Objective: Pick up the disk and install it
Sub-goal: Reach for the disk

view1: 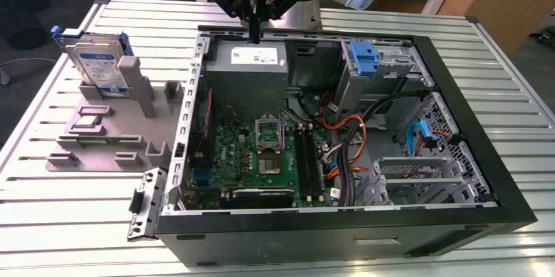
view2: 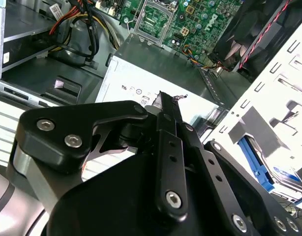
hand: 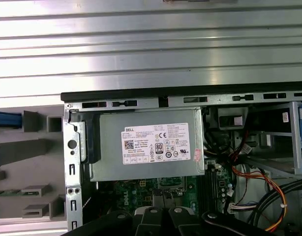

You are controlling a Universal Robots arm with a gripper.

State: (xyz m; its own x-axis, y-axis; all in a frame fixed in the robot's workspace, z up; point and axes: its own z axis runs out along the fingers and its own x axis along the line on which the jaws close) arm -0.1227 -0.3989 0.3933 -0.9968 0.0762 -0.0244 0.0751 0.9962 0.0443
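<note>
Your exterior view shows the disk [view1: 93,62] upright in the grey holder [view1: 104,137] on the counter [view1: 69,225], well apart from the tool [view1: 254,36]. The first wrist view faces the power supply [hand: 146,162]. The arm hangs above it, tool narrow and holding nothing.

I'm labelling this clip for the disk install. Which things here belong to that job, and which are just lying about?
Job: disk, upright in the grey holder; gripper, over the open computer case.
Just there: power supply, motherboard, orange cables, slatted table.
</note>
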